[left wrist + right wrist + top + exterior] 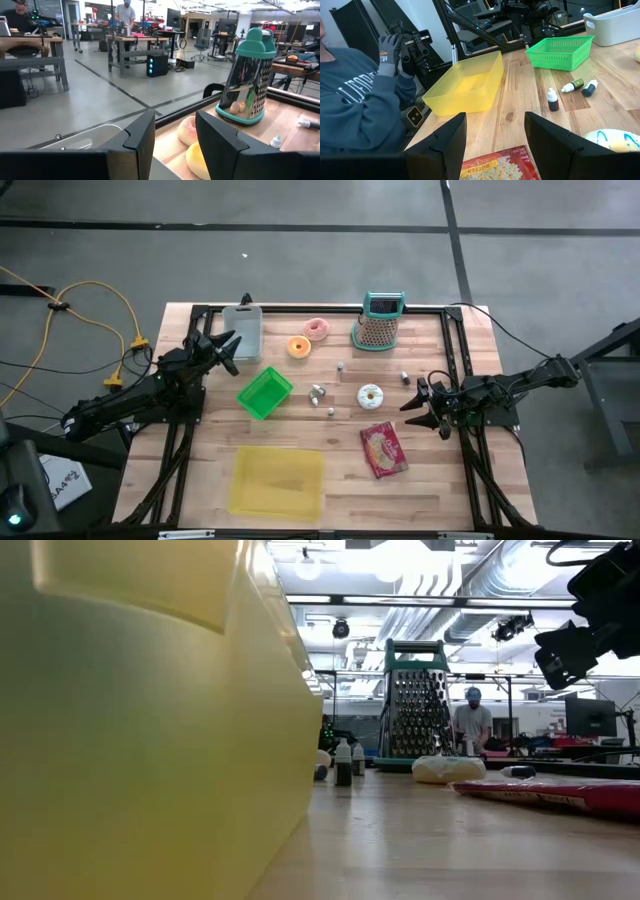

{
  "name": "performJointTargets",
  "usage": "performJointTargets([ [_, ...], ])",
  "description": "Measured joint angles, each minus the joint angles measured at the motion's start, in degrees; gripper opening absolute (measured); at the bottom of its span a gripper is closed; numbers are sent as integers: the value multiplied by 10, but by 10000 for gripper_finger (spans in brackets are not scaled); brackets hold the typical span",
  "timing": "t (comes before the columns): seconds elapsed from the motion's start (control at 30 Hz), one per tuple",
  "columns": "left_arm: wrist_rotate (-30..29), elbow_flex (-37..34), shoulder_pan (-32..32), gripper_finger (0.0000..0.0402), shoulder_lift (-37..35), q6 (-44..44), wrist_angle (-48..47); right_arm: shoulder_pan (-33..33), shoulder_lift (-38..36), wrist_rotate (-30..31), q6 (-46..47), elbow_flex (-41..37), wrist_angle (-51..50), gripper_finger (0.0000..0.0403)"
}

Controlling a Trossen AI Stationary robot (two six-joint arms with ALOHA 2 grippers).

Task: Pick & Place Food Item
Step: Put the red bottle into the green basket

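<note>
- Low view: yellow bin (150, 720) blocks the left half; only part of one arm shows, top right.
- Small bottles (320, 393) mid-tabletop, hard to make out from above.
- Left tool (228, 347) open, empty, above the grey tub (243, 330), just behind the green basket (265, 392).
- Right tool (418, 402) open, empty, just right of the white donut (371, 395), behind the red packet (384, 449).
- Pink donut (317, 329) and orange donut (298, 347) lie left of the grater (379, 323).

"BUTTER" on the red popcorn packet (497, 167); other lettering unreadable.
</note>
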Motion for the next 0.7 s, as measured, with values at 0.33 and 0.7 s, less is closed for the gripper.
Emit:
performJointTargets([
  [0.33,31,0,-1,136,0,10,8,0,0,0,0,0,0,188],
  [0.7,117,16,-2,136,4,27,15,0,0,0,0,0,0,188],
])
